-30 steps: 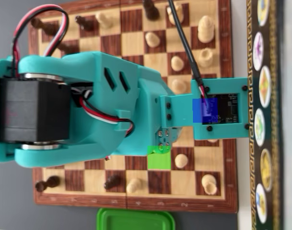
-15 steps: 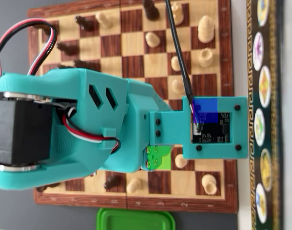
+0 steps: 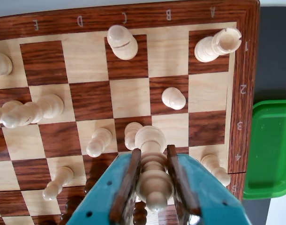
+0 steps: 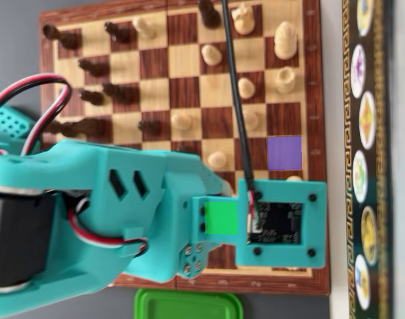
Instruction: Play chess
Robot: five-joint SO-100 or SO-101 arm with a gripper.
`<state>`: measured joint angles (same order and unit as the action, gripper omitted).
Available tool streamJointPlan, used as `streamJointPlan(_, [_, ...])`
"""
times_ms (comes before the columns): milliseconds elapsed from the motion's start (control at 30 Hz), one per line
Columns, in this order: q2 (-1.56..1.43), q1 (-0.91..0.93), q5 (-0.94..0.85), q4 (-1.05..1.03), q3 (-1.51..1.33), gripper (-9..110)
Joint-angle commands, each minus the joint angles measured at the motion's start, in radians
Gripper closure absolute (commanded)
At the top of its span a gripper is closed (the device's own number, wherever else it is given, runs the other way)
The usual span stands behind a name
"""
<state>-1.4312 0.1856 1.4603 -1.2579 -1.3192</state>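
Note:
In the wrist view my teal gripper (image 3: 153, 151) is shut on a tall light chess piece (image 3: 154, 180). Its base points down at the wooden chessboard (image 3: 133, 16), near rank 4, and its head points toward the camera. Whether its base touches the board is unclear. A light pawn (image 3: 131, 134) stands right behind it. In the overhead view my arm (image 4: 143, 212) covers the board's (image 4: 313, 133) lower part and hides the gripper and the held piece. A purple square (image 4: 284, 152) marks one board field and a green square (image 4: 220, 217) lies over the wrist.
Light pieces stand around: a rook (image 3: 218, 44), a bishop (image 3: 123, 42) and pawns (image 3: 173, 98), (image 3: 100, 142), (image 3: 215, 168). Dark pieces (image 4: 89, 66) fill the overhead view's upper left. A green tray (image 3: 269, 150) lies beside the board, also in the overhead view (image 4: 189, 304).

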Motion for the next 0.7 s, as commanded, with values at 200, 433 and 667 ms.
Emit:
streamJointPlan(200, [-0.123, 0.049, -0.005, 0.006, -0.051, 96])
streamJointPlan(433, [-0.118, 0.077, -0.005, 0.008, -0.084, 96])
streamJointPlan(667, [-0.109, 0.087, -0.005, 0.048, -0.091, 96])
